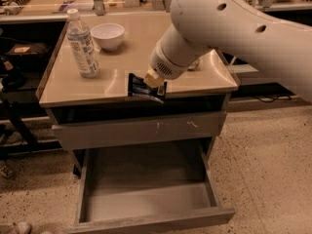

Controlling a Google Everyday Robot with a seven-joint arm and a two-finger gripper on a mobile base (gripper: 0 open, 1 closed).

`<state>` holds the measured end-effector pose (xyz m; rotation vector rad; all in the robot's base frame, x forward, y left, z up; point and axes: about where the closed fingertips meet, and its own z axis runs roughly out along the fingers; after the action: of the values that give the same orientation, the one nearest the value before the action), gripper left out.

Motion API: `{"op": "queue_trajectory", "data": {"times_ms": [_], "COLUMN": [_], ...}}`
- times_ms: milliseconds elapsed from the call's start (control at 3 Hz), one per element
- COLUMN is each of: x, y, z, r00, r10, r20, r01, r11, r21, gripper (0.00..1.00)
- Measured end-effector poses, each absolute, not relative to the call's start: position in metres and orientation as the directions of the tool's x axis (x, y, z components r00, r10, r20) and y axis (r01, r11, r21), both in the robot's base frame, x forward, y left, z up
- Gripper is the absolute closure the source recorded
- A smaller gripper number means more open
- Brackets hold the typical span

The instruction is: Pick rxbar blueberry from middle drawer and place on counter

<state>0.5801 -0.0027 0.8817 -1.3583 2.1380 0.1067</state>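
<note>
We are observing the end effector at the front edge of the counter, near its middle, at the tip of a thick white arm that is reaching in from the upper right. Its fingers are pressing together on a snack bar, gripping the bar at its upper right end. The snack bar, in a dark wrapper with pale markings, is hanging tilted, and in this view it is overlapping the front rim of the counter and the dark gap beneath it. We cannot tell whether the bar is touching the counter surface.

On the left part of the counter we are noting a clear plastic bottle with a white cap, standing upright. A white bowl is sitting just behind and to the right of it, apart from the bottle. Both are well clear of the end effector.

Below the counter, a grey upper drawer front bearing pale scratches is sitting closed. Beneath it, the middle drawer is standing pulled out towards us, and we are seeing only its smooth grey floor inside. The cabinet is resting on a speckled floor.
</note>
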Motion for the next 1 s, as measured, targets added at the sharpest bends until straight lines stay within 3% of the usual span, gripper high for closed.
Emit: {"op": "queue_trajectory", "data": {"times_ms": [1000], "x": [0.642], "y": [0.006], "z": [0.908], "r00": [-0.252], "r10": [-0.779], "r20": [-0.574], "r01": [-0.843], "r11": [0.468], "r21": [-0.265], "gripper": [1.0]}}
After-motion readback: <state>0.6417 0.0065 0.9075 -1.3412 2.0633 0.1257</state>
